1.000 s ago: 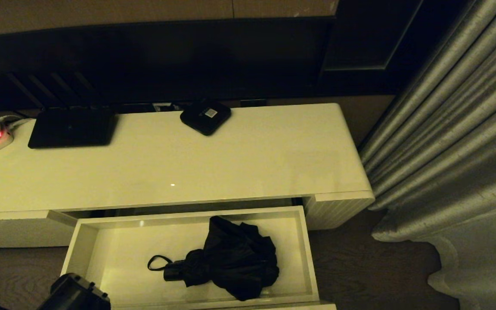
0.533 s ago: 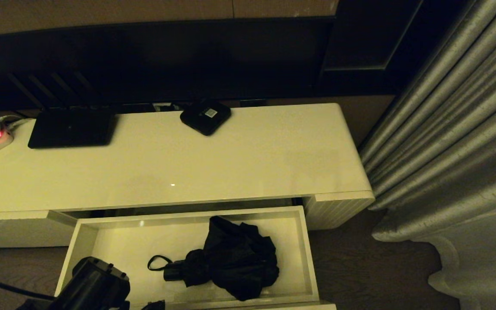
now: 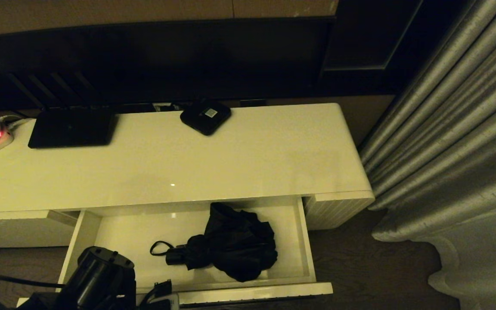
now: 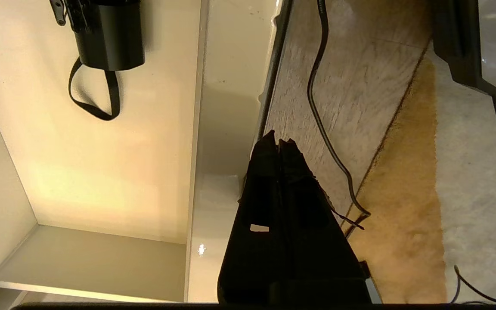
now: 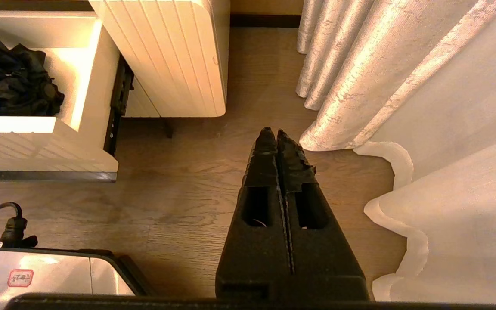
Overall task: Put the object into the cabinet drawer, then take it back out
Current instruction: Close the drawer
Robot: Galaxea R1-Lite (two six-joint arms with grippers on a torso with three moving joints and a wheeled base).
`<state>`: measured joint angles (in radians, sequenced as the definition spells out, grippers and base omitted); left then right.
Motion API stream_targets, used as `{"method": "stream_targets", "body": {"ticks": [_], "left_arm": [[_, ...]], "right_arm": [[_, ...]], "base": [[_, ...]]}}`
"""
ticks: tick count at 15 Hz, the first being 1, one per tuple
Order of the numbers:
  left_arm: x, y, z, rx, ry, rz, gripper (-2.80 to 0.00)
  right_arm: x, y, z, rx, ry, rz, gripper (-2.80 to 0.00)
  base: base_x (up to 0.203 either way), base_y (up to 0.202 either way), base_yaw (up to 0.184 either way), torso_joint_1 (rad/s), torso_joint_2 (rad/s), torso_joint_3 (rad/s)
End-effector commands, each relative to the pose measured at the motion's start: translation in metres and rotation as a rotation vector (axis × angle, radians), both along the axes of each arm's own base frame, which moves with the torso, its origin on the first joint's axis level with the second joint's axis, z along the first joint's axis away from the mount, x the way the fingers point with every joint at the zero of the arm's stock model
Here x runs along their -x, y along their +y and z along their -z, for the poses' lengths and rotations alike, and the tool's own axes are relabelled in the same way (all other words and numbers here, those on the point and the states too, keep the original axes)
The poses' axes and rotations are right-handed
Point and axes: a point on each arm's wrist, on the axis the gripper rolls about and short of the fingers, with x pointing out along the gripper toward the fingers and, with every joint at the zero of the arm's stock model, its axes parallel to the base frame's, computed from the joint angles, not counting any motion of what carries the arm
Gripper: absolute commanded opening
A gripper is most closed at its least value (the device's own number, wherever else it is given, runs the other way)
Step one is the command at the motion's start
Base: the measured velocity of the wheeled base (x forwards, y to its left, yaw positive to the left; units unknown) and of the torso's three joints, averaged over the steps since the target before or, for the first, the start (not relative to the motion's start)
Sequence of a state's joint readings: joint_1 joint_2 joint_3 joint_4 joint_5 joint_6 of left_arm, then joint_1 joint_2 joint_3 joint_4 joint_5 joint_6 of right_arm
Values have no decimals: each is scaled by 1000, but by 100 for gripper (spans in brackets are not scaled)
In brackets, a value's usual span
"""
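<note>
**Left hand at the drawer front, umbrella lying inside**

Nearest the robot, the left hand (image 4: pixel 279 144) sits low at the outer face of the cabinet drawer (image 3: pixel 252 292). Its two fingers are pressed together with nothing between them. In the left wrist view the tips point at the floor just outside the drawer's front edge. That placement suits pushing or pulling the drawer front, not reaching for its contents. Whether the fingers actually touch the front is hard to tell from these views.

The drawer is partly out from under the bench (image 3: pixel 230 163), and its pale floor is mostly exposed.

Just beyond the left hand, inside the drawer, lies the umbrella (image 3: pixel 230 245). It rests on its side, with its short handle and thin strap loop (image 3: pixel 158 248) pointing toward the left hand's end of the drawer. The loose fabric is bunched toward the other end. The handle is the firmest part to grip, and it is the part closest to the left hand.

The right hand (image 5: pixel 277 137) is parked well off to the side. It hangs over bare wooden floor between the cabinet's ribbed corner and a grey curtain (image 5: pixel 360 77). Its fingers are also closed on nothing.

Farthest away, on the bench top near the wall, sit a small black box (image 3: pixel 205 116) and a flat black device (image 3: pixel 71 128).
</note>
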<state>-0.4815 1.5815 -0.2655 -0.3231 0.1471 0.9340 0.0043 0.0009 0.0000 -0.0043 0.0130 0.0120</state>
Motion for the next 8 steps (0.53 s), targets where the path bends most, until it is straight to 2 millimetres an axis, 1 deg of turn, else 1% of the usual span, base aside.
{"method": "stream_targets", "body": {"ticks": [1,3,4,8], "left_arm": [[-4,-2,-2,13,-50,-2,-280],[-9,-4,-6,14,-108,-21,-280],[-9,-4,-6,14,-110,-22,-280],[-23,-10,-7,29,-197,-47,-280]], "right_arm": [[0,0,0,0,0,-1,-280],[0,0,0,0,0,-1,-280],[0,0,0,0,0,-1,-280],[0,0,0,0,0,-1,-280]], "base": [[0,0,0,0,0,0],[0,0,0,0,0,0],[0,0,0,0,0,0],[0,0,0,0,0,0]]}}
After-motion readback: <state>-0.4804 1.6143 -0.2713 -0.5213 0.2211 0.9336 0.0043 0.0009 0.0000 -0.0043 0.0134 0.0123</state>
